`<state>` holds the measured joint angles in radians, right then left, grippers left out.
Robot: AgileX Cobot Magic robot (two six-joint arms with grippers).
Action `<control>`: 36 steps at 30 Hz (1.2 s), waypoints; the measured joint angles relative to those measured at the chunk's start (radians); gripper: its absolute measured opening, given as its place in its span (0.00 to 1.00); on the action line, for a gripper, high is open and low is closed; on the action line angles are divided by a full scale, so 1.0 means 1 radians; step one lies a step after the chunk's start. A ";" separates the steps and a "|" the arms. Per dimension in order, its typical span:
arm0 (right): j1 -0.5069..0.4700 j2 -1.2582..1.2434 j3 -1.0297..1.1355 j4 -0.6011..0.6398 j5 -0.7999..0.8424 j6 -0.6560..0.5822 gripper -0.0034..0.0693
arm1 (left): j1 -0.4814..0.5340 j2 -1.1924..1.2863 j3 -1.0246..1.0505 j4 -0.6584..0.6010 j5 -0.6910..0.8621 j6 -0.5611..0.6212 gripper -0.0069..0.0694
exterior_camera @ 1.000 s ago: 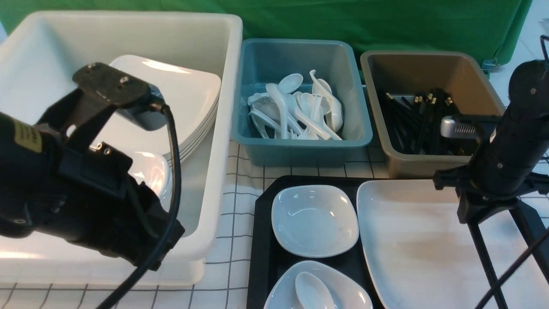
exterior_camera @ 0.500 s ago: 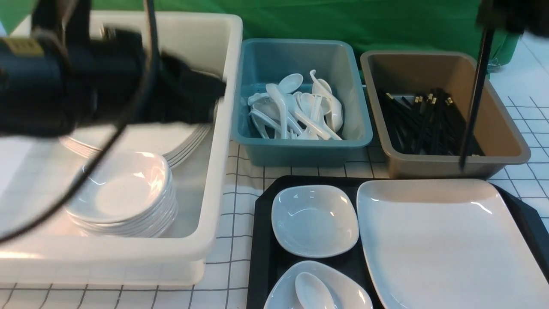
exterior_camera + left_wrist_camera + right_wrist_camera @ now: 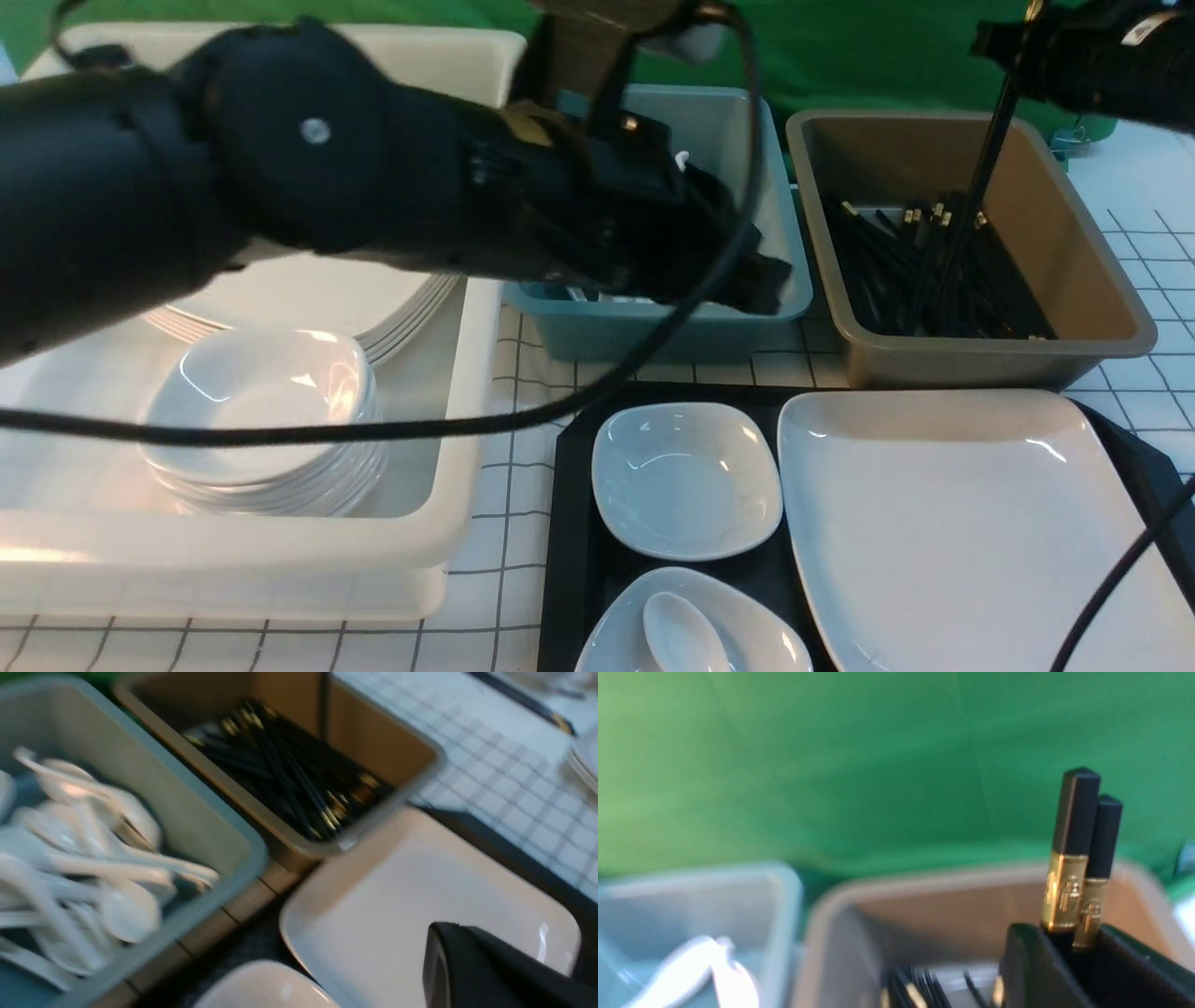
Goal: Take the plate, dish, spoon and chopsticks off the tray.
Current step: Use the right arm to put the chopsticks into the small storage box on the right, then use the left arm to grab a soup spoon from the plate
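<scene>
Now: checked tablecloth (image 3: 523,373), green backdrop (image 3: 887,47); right hand (image 3: 1078,956) clamps chopsticks (image 3: 1076,812), left hand (image 3: 747,275) closed.

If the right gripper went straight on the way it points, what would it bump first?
Probably the brown tub. The right gripper, shut on the chopsticks, faces over it, toward the green backdrop; the pair's low tips would likely meet the chopstick pile inside first. Depth is unclear.

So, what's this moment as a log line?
right gripper: holding chopsticks at brown tub | left gripper: shut | plate, spoon: on tray
</scene>
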<state>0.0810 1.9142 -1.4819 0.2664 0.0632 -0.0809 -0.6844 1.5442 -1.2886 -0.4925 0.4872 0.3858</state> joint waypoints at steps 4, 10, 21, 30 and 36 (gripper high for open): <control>0.000 0.041 0.000 0.000 0.046 0.012 0.27 | -0.026 0.041 -0.050 0.110 0.150 -0.052 0.09; 0.000 0.042 -0.001 0.000 0.117 0.026 0.54 | -0.027 0.038 -0.052 0.164 0.206 -0.091 0.09; 0.000 -0.271 -0.054 -0.001 0.652 -0.119 0.48 | -0.038 -0.023 -0.055 0.127 0.448 0.097 0.09; 0.000 -0.576 -0.036 0.000 1.111 -0.187 0.06 | -0.192 0.089 -0.055 0.113 0.477 0.280 0.12; 0.000 -0.774 0.115 0.000 1.146 -0.191 0.05 | -0.239 0.234 -0.055 0.179 0.466 0.353 0.35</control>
<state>0.0810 1.1400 -1.3671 0.2661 1.2089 -0.2716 -0.9230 1.7787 -1.3436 -0.3132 0.9533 0.7389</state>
